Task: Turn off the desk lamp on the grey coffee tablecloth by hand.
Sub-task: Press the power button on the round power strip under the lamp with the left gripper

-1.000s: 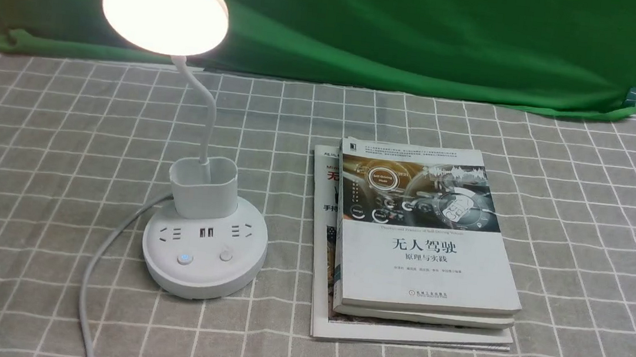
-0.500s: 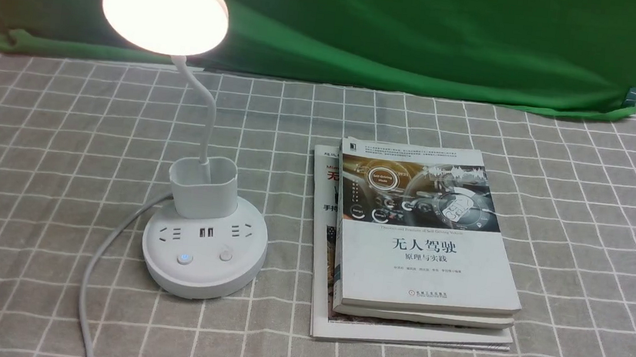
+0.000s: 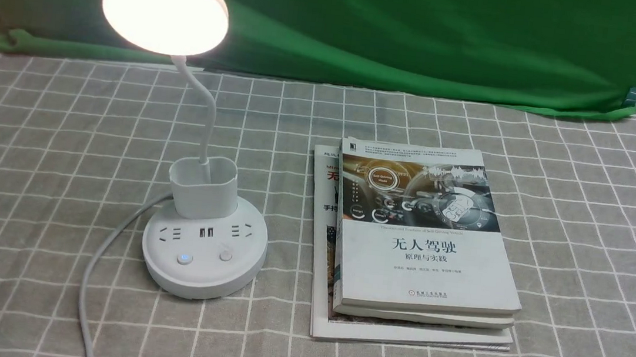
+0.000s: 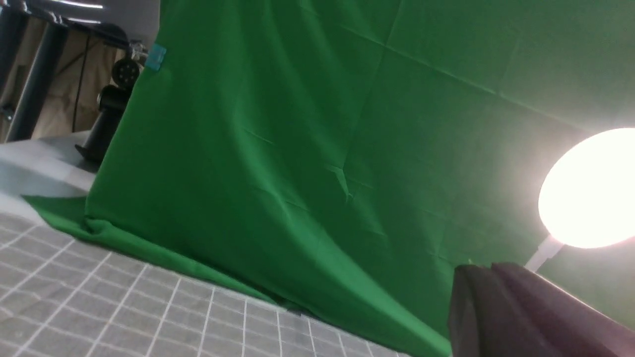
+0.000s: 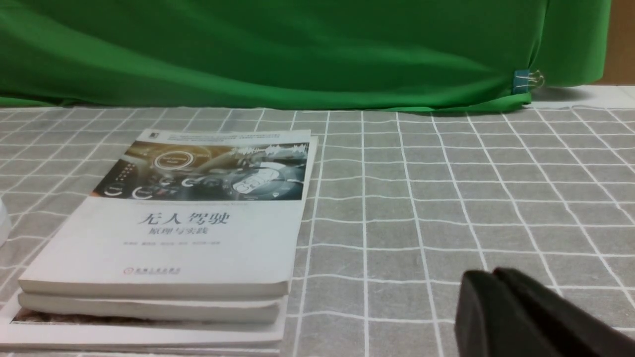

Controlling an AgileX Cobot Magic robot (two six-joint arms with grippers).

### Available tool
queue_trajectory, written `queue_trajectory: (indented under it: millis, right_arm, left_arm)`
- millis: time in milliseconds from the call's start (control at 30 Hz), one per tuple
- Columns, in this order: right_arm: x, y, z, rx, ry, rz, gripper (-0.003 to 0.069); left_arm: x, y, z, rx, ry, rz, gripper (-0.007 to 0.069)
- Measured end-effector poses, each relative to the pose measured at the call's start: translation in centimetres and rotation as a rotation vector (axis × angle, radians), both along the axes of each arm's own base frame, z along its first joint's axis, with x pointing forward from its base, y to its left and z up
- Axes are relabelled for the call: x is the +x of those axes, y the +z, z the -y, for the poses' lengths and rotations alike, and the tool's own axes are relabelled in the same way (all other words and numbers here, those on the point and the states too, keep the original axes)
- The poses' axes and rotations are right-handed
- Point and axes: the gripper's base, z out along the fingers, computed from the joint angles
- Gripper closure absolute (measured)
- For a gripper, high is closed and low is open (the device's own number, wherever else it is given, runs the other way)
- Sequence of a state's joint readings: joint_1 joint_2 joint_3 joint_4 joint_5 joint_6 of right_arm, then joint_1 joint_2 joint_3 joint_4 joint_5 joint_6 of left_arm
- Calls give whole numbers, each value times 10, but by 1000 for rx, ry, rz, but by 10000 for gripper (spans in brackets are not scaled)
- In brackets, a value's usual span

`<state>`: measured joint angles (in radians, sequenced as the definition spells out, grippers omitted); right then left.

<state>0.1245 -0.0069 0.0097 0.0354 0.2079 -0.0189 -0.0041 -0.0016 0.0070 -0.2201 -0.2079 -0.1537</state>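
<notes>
Grey coffee tablecloth | desk lamp lit — neck rises from holder

Lamp cord runs off the front view's lower edge, its end unseen; lamp head is washed out by glare and clipped in the left wrist view; left gripper and right gripper show only dark tips, pressed together; magazine lies mostly covered by books.

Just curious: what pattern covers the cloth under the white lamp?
Grey-brown fabric tablecloth: thin white square grid; front view best.
</notes>
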Motion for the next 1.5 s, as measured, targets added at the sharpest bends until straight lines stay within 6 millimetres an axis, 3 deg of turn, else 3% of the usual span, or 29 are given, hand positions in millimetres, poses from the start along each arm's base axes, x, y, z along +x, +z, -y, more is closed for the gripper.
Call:
queue_trajectory:
  millis: [167, 300, 433, 600, 667, 767, 900, 933, 1100, 1233, 1333, 1400, 1500]
  right_arm:
    - [0, 0, 0, 0, 0, 0, 623]
    - [0, 0, 0, 0, 0, 0, 623]
    - [0, 0, 0, 0, 0, 0, 623]
    - [0, 0, 0, 0, 0, 0, 623]
    - [0, 0, 0, 0, 0, 0, 623]
    - [0, 0, 0, 0, 0, 0, 623]
    - [0, 0, 0, 0, 0, 0, 623]
    - [0, 0, 0, 0, 0, 0, 623]
    - [0, 0, 0, 0, 0, 0, 623]
    - [0, 0, 0, 0, 0, 0, 623]
    - [0, 0, 0, 0, 0, 0, 623]
    - [0, 0, 0, 0, 0, 0, 623]
    - [0, 0, 0, 0, 0, 0, 623]
  left_arm:
    - [-1, 3, -1, -83, -19, 35, 624]
    - [-1, 22, 3, -104, -57, -46, 624]
    - [11, 59, 8, 3, -87, -331, 624]
    - [42, 76, 14, 153, -175, -764, 624]
    - [54, 76, 16, 217, -221, -892, 624]
    - [90, 62, 21, 306, -340, -1149, 624]
    - [116, 47, 30, 356, -418, -1238, 624]
    - [130, 35, 38, 399, -465, -1272, 624]
    - [167, 11, 79, 500, -593, -1318, 627]
    - [184, 5, 122, 583, -652, -1332, 634]
    - [191, 3, 140, 627, -638, -1338, 634]
    - [201, 0, 162, 654, -609, -1341, 634]
    - [208, -2, 170, 641, -593, -1345, 634]
